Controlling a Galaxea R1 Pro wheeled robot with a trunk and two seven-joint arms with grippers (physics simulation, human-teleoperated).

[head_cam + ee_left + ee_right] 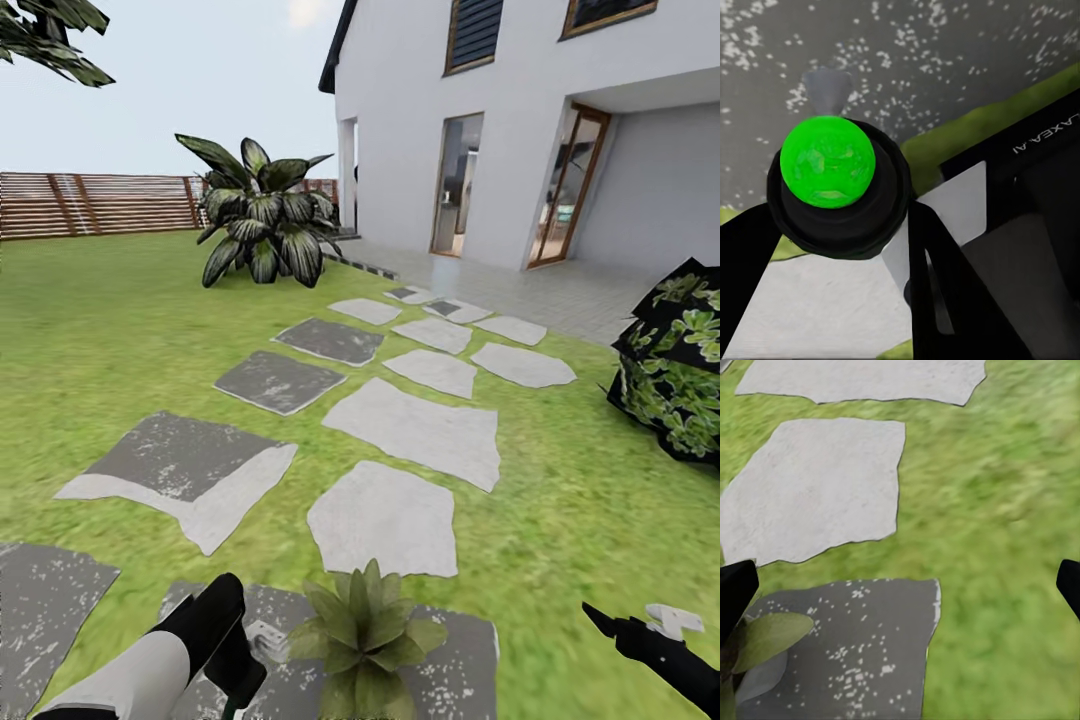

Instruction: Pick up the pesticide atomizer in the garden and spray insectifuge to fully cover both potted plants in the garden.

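Observation:
One potted plant (362, 632), a low rosette of pointed light-green leaves, stands on a dark slab at the bottom middle of the head view; its pot is hidden by the leaves. Just left of it my left gripper (238, 655) is shut on the pesticide atomizer (263, 636). In the left wrist view the atomizer (832, 217) is a round black body topped by a bright green ball, held between my dark fingers (934, 270) of the left gripper (836, 225). My right gripper (612, 620) is low on the right, open (900, 585), with one plant leaf (766, 637) beside a finger.
Grey stepping slabs (415, 430) lead across the lawn to the white house (520, 120). A big variegated shrub (262, 215) stands before the brown slatted fence (90, 203). A dark leafy bush (675, 370) sits at the right edge.

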